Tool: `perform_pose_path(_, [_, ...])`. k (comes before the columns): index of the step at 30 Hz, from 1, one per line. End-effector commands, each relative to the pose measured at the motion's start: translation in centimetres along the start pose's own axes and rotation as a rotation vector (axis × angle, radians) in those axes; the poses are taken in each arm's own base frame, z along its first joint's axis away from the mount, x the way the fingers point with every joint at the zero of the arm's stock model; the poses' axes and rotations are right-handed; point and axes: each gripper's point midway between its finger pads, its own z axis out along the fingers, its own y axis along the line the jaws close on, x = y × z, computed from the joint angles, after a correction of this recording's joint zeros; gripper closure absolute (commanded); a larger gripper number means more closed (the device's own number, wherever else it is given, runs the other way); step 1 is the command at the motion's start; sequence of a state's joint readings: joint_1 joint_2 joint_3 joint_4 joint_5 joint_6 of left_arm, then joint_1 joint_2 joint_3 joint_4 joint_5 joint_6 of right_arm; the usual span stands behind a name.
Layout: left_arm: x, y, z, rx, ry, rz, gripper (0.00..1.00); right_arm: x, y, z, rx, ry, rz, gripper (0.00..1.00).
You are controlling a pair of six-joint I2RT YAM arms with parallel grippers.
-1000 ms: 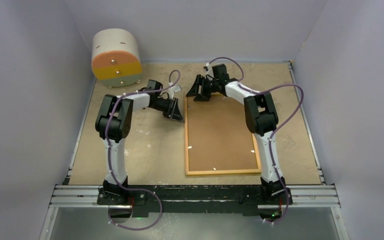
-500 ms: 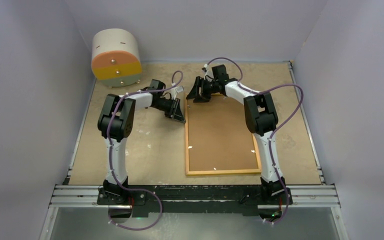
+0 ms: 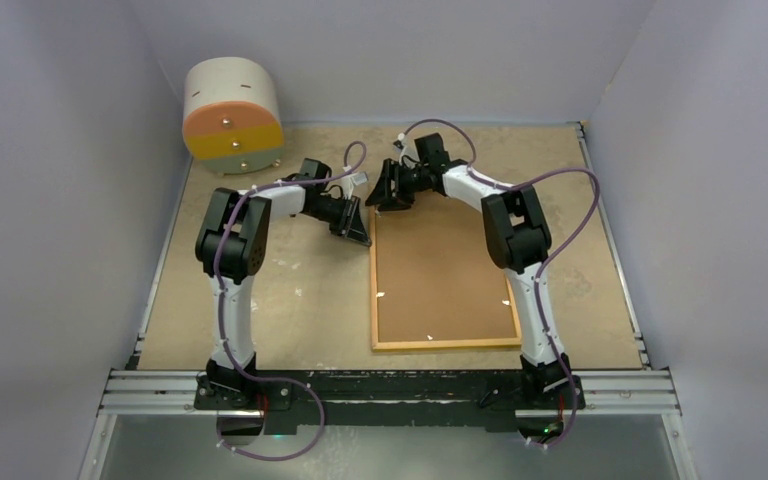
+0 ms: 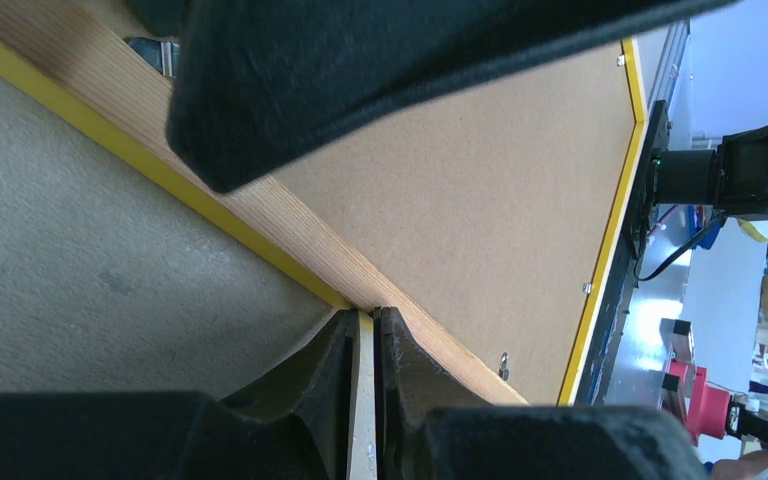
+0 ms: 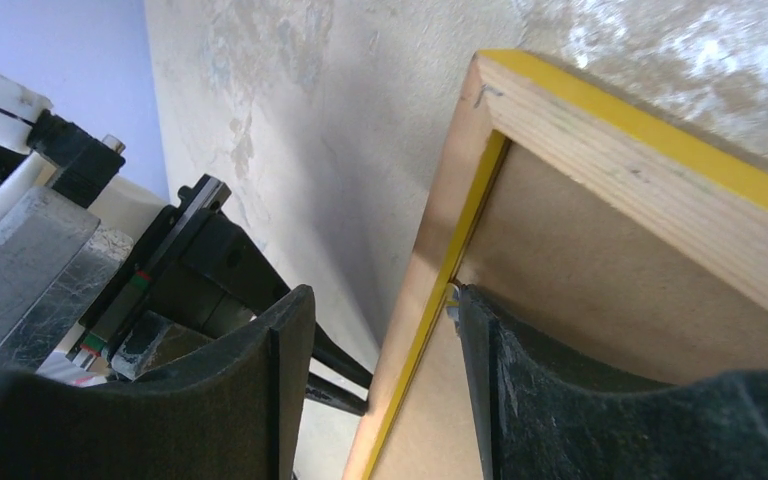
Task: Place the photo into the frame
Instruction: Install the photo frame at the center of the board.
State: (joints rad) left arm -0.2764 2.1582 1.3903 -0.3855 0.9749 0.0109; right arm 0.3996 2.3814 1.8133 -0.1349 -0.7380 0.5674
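"What are the 2 arms working on?"

"The thin bright-yellow rectangular picture frame [image 3: 445,344]. It lies face down on the sandy tabletop [image 3: 280,300], right of the middle, between the arms. Its wood-coloured back rim faces up, and a plain brown backing board [image 3: 440,265] sits inside it. Both grippers are at its far-left corner."

"Both gripping?"

"Neither. The left gripper [image 4: 366,316] is nearly shut at the outer edge of the frame's left rim, with just a sliver of yellow edge and pale tabletop showing between its fingers. The right gripper [image 5: 382,296] stands parted astride the same rim by the corner. It has 1 finger outside and 1 on the board side, with a clear gap on the outside, so it isn't clamped."

"And the photo?"

"I can't see it in any of the 3 views."

"How will that frame handle?"

"Light and stiff, I'd guess, being thin wood. Lying flat, it offers only the rim to hold, and lifted by 1 corner it may twist or slip."

"Anything in the way?"

"The board, I'd say. Small metal tabs [image 4: 587,287] along the inner rim seem to hold it in, and I'd expect it to come out first. A round pale drum [image 3: 232,118] with an orange-and-yellow face stands at the far-left corner, well apart."
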Motion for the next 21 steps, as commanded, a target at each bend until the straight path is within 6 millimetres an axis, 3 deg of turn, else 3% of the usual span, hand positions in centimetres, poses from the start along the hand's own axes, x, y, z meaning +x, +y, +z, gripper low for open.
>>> perform_pose_path(1, [-0.4,1.5,0.7,-0.071,0.004,0.059,0.88,2.4,-0.6,0.5,0.001,0.072,0.014,0.43])
perform_pose_path(21, [-0.6,1.5,0.7,-0.085,0.008,0.083,0.90,4.9,0.1,1.3,-0.034,0.170,-0.018,0.45])
